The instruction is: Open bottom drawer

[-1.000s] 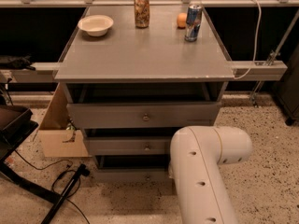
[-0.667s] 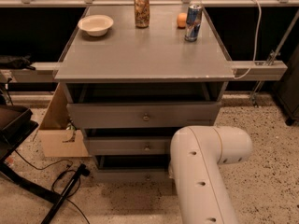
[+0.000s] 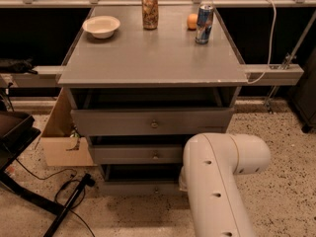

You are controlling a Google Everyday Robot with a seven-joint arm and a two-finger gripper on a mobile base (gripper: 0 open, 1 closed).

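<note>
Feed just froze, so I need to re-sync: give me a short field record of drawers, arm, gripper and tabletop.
arm: white robot arm, before the grey cabinet's lower right
gripper: barely in view at the arm's left edge; mostly behind the arm
bottom drawer: narrow grey flat front, lowest of three, right part hidden by arm
other drawers: top grey drawer, middle grey drawer, round metal knobs showing
on top: white bowl, brown can, orange fruit, blue can

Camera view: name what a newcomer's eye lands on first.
The white robot arm fills the lower right, covering part of the bottom drawer; its gripper barely shows. Behind it stands a grey three-drawer cabinet, with a bowl, a brown can, an orange and a blue can on top.
</note>
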